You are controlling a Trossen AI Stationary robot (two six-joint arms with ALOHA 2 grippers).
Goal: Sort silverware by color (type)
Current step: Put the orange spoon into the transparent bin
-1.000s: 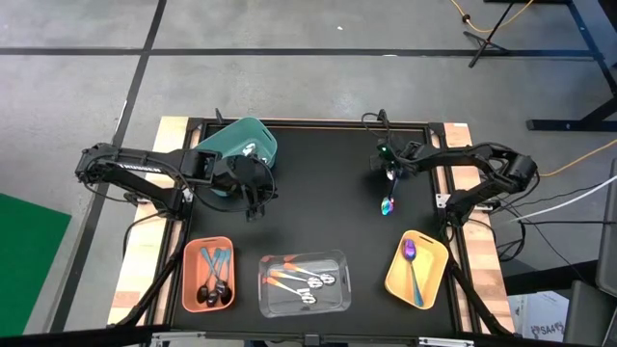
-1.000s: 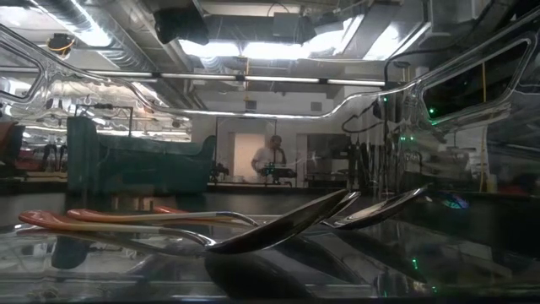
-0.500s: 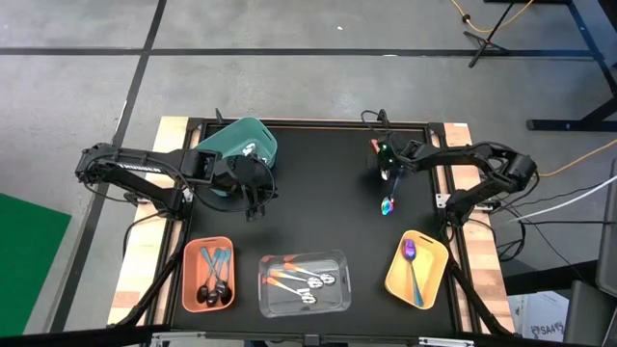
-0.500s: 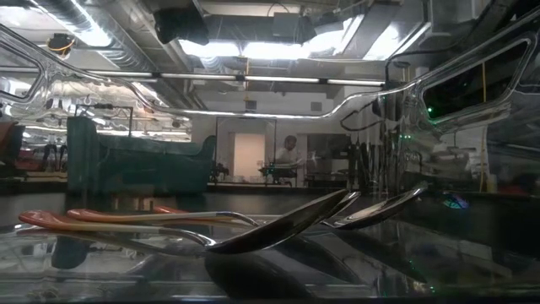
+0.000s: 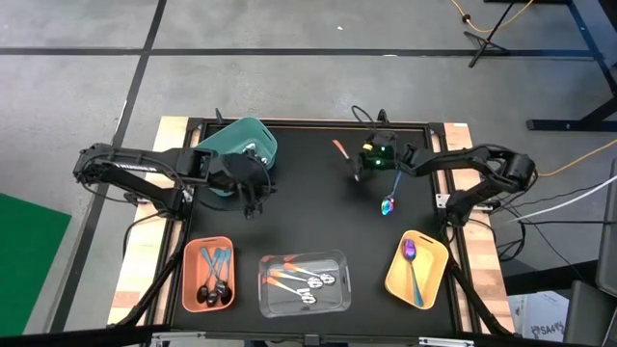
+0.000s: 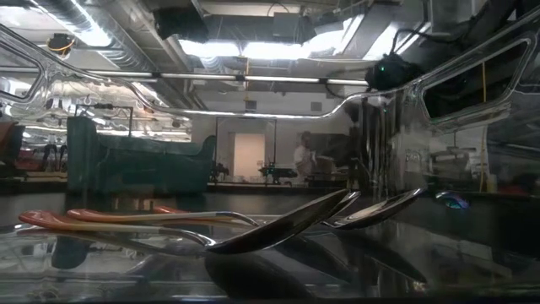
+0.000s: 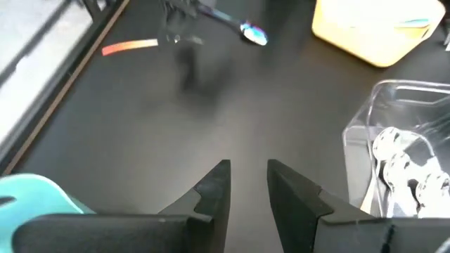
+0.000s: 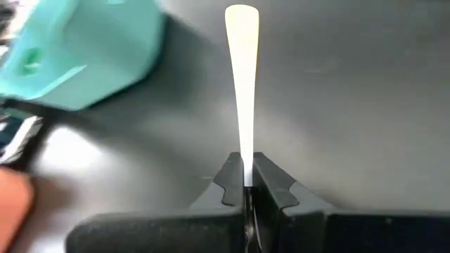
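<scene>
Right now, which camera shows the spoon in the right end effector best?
Right wrist view: the spoon juts from the shut right end effector, close up. High view shows its small orange handle; left wrist view, a distant orange streak; low view, nothing I can identify.

We look through 4 cameras. The high view hangs above and faces straight down, taking in the whole black table (image 5: 308, 207) and both arms from far off. The low view sits at table height, pressed close against the clear bin (image 6: 253, 253), facing level across into the room. The left wrist view looks forward past its own end effector (image 7: 247, 176) over the table, and shares the yellow bin (image 7: 373, 31) with the high view. The right wrist view sits very near its end effector (image 8: 247, 179), sharing the teal bin (image 8: 77, 53) with the high view.
</scene>
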